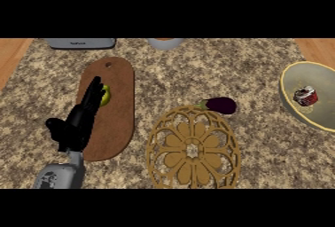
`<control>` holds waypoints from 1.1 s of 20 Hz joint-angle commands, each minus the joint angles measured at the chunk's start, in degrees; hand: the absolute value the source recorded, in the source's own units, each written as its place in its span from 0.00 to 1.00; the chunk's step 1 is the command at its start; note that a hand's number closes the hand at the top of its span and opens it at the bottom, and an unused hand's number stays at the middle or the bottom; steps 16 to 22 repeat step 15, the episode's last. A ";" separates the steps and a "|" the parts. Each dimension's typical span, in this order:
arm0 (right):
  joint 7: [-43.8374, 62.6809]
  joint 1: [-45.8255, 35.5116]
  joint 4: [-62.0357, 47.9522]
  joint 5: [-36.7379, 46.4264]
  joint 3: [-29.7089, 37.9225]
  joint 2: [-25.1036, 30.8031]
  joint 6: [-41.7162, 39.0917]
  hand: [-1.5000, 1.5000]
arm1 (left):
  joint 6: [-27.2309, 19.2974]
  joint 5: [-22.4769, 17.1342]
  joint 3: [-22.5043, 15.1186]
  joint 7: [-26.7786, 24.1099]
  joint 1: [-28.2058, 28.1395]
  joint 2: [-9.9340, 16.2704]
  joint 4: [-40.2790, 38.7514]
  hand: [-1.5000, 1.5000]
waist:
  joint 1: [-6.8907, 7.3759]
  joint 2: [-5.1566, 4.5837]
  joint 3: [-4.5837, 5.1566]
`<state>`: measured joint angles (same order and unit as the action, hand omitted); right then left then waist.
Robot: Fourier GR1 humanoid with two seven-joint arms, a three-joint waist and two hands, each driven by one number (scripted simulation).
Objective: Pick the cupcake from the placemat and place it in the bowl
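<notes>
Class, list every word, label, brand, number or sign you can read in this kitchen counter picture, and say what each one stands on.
No text can be read.
Grey appliance at the counter's far edge: a small dark marking on its front, too blurred to read.
Cupcake in the bowl: red and white wrapper, no legible lettering.
Cutting board, placemat, eggplant: no marks.

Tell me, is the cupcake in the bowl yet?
Yes, it looks done: the cupcake lies in the bowl, and the placemat has nothing on it. The left hand, open, rests over the cutting board. Nothing looks left to do.
</notes>
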<state>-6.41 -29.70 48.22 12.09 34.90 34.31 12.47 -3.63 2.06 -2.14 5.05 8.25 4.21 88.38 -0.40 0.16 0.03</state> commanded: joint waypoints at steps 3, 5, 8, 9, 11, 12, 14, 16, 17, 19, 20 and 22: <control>-0.60 11.73 10.47 -9.82 4.78 0.67 -10.64 0.00 | 0.18 0.55 0.12 -1.57 0.22 -0.24 -2.11 0.50 | -0.57 0.09 -0.01; 3.54 15.91 19.48 -12.11 4.96 -2.05 -11.30 0.00 | -0.77 0.66 0.94 1.87 0.99 0.23 -0.46 0.50 | -0.64 0.18 0.01; -2.09 19.26 16.60 -14.80 6.39 -2.62 -14.50 0.00 | -1.22 2.64 -2.50 -4.14 -2.27 -2.77 -2.08 0.50 | -0.07 -0.06 -0.02; 2.04 21.93 23.77 -14.90 4.91 -4.68 -14.37 0.00 | 0.22 0.31 0.68 -2.91 0.06 -0.92 -3.48 0.50 | -0.20 -0.03 0.01; -1.72 21.20 19.56 -15.94 5.94 -2.74 -15.64 0.00 | -2.11 3.05 -3.47 0.44 -4.80 -2.88 5.35 0.50 | 0.38 -0.05 -0.04; 1.54 25.91 25.70 -16.44 6.66 -3.47 -16.23 0.00 | 0.65 1.11 -0.88 -0.72 -4.11 -0.19 4.15 0.50 | 0.09 -0.02 -0.02; -1.60 24.75 22.93 -16.21 5.55 -4.49 -15.51 0.00 | -1.76 2.36 0.23 -2.32 2.33 -2.39 -4.38 0.50 | 0.11 -0.16 -0.03; 0.29 27.02 25.16 -17.18 6.08 -4.40 -16.98 0.00 | 0.24 1.30 -0.30 -1.86 -2.54 -1.30 0.01 0.50 | 0.20 -0.11 -0.02; 0.29 27.02 25.16 -17.18 6.08 -4.40 -16.98 0.00 | 0.24 1.30 -0.30 -1.86 -2.54 -1.30 0.01 0.50 | 0.20 -0.11 -0.02; 0.29 27.02 25.16 -17.18 6.08 -4.40 -16.98 0.00 | 0.24 1.30 -0.30 -1.86 -2.54 -1.30 0.01 0.50 | 0.20 -0.11 -0.02; 0.29 27.02 25.16 -17.18 6.08 -4.40 -16.98 0.00 | 0.24 1.30 -0.30 -1.86 -2.54 -1.30 0.01 0.50 | 0.20 -0.11 -0.02; 0.29 27.02 25.16 -17.18 6.08 -4.40 -16.98 0.00 | 0.24 1.30 -0.30 -1.86 -2.54 -1.30 0.01 0.50 | 0.20 -0.11 -0.02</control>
